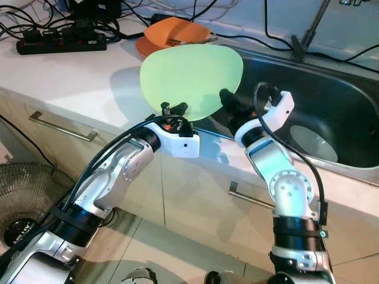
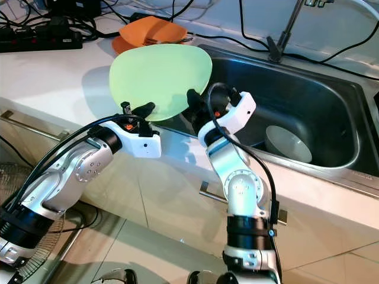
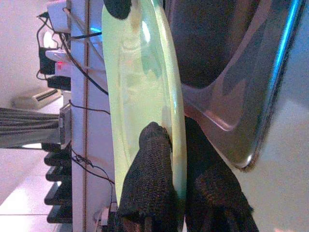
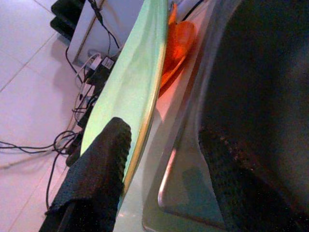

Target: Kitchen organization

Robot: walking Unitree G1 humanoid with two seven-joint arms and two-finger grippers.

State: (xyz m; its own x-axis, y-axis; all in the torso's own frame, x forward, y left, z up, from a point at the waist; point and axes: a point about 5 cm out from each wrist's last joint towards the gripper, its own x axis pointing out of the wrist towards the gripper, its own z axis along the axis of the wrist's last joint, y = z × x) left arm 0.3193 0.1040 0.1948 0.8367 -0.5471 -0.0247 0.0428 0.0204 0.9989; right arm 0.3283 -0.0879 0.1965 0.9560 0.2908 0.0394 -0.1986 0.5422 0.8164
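My left fingers (image 3: 154, 179) pinch the rim of the pale green round plastic plate (image 1: 192, 80), holding it on edge above the counter beside the steel sink (image 1: 331, 112); my right fingers (image 4: 96, 174), spread, straddle its rim for support.

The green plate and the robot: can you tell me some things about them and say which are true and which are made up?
1. The left claw pinches the green plate at its rim. True.
2. The green plate lies flat in the sink. False: it is held up above the counter edge.
3. A white bowl sits in the sink. True.
4. The orange plates are on the floor. False: they are on the counter.
5. The right claw is shut on the rim. False: its fingers are apart.
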